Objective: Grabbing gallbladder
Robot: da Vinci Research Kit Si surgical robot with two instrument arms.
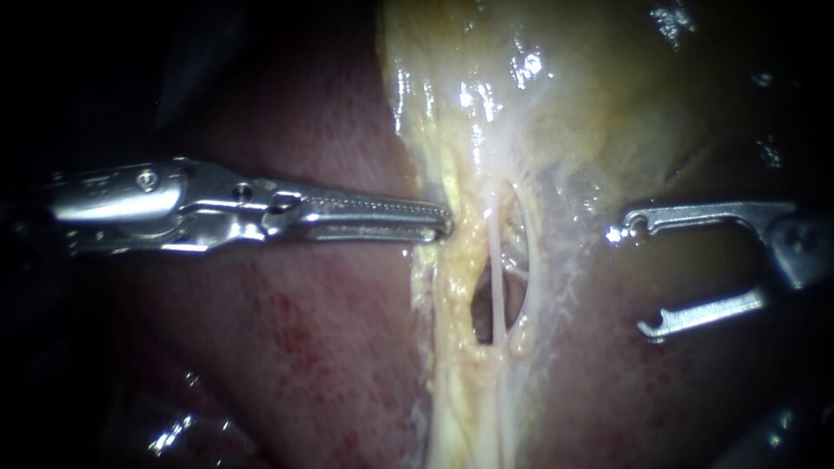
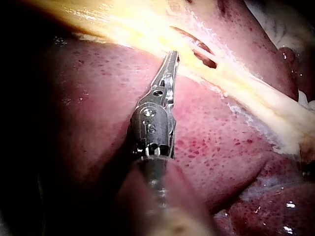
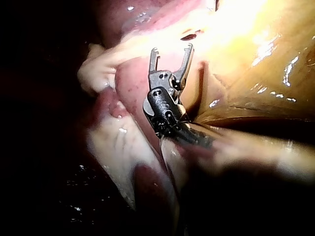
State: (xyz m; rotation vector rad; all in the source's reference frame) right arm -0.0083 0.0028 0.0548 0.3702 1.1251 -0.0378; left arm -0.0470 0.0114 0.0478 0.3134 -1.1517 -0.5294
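Observation:
The gallbladder (image 1: 608,95) is a glossy yellow-brown body at the upper right, narrowing into a pale yellowish band (image 1: 452,287) that runs down the middle. Thin white tubes (image 1: 497,260) cross a dark window in that band. My left instrument (image 1: 447,221) lies level over the liver (image 1: 287,347), its long serrated jaws shut on the band's left edge; its wrist view shows the left instrument's tip (image 2: 172,55) at the band (image 2: 147,29). My right instrument (image 1: 632,280) holds its jaws wide open just right of the band, gripping nothing. In its own view the right instrument (image 3: 172,49) stands short of the bright tissue (image 3: 221,29).
Dark red speckled liver (image 2: 221,137) surrounds the band on both sides. A pale fatty lump (image 3: 96,71) and a whitish fold (image 3: 118,147) lie beside my right instrument. The outer edges of the endoscope view are dark.

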